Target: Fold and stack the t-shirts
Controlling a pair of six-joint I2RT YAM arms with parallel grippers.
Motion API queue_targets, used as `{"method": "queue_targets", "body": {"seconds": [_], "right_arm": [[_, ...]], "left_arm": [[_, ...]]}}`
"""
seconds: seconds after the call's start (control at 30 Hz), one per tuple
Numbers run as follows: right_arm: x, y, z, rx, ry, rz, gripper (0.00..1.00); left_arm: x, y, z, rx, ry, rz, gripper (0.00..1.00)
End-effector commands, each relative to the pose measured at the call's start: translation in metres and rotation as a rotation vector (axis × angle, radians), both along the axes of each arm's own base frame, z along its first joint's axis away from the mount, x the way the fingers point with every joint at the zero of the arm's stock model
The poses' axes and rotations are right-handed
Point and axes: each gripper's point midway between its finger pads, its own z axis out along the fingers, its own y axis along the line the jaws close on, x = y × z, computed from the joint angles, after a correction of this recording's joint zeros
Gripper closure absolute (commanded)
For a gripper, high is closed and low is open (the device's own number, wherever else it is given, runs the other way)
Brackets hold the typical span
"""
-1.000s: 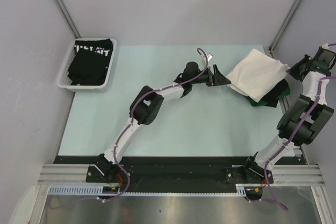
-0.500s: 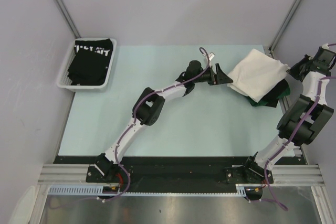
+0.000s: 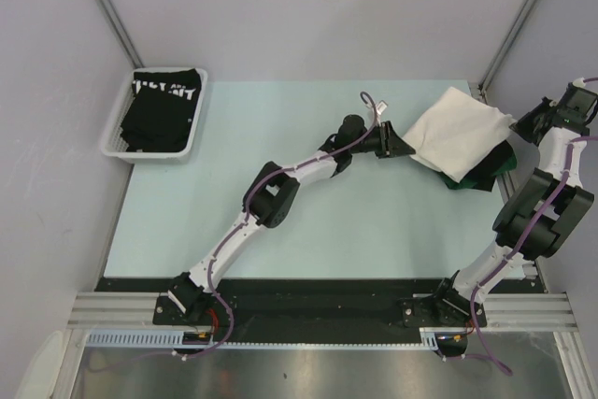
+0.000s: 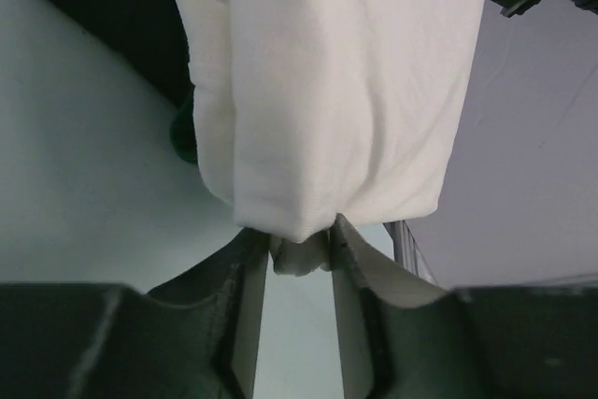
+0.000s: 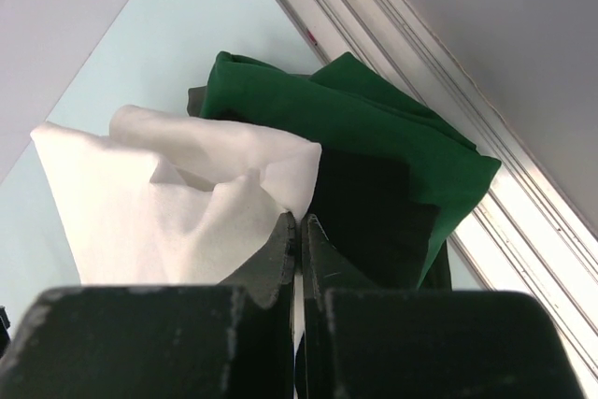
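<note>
A folded white t-shirt (image 3: 458, 133) lies on a dark green t-shirt (image 3: 503, 163) and a black one (image 5: 364, 203) at the table's back right. My left gripper (image 3: 404, 145) sits at its left corner, and in the left wrist view the left gripper (image 4: 301, 245) pinches a bunched corner of the white t-shirt (image 4: 336, 81). My right gripper (image 3: 519, 124) is at the opposite corner. The right wrist view shows the right gripper (image 5: 299, 221) shut with a thin edge of the white t-shirt (image 5: 159, 212) between its fingers, above the green t-shirt (image 5: 374, 119).
A white mesh basket (image 3: 149, 158) at the back left holds a black t-shirt with white lettering (image 3: 159, 109). A metal frame rail (image 5: 523, 221) runs along the table's right edge, close beside the stack. Grey walls close in the back and sides.
My left arm has reached further right to the white t-shirt's corner, and its jaws have closed from wide open onto the cloth. The right arm has not moved.
</note>
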Motion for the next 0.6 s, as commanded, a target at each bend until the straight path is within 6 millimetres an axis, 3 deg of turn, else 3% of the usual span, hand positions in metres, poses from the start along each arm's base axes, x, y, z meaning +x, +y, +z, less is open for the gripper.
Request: {"method": "queue_targets", "body": {"seconds": [0.0, 0.03, 0.33, 0.57], "right_arm": [[-0.003, -0.031, 0.026, -0.079, -0.056, -0.067, 1.0], [-0.003, -0.031, 0.026, -0.08, -0.057, -0.069, 1.0], [-0.004, -0.034, 0.032, -0.111, -0.06, -0.087, 1.0], [-0.001, -0.039, 0.05, -0.136, -0.087, -0.1, 1.0]], "left_arm": [[0.001, -0.007, 0.036, -0.095, -0.052, 0.006, 0.67], [0.002, -0.007, 0.039, -0.099, -0.056, 0.009, 0.74], [0.003, -0.006, 0.093, -0.149, -0.143, 0.018, 1.0], [0.002, 0.0, 0.124, -0.141, -0.216, 0.021, 1.0]]}}
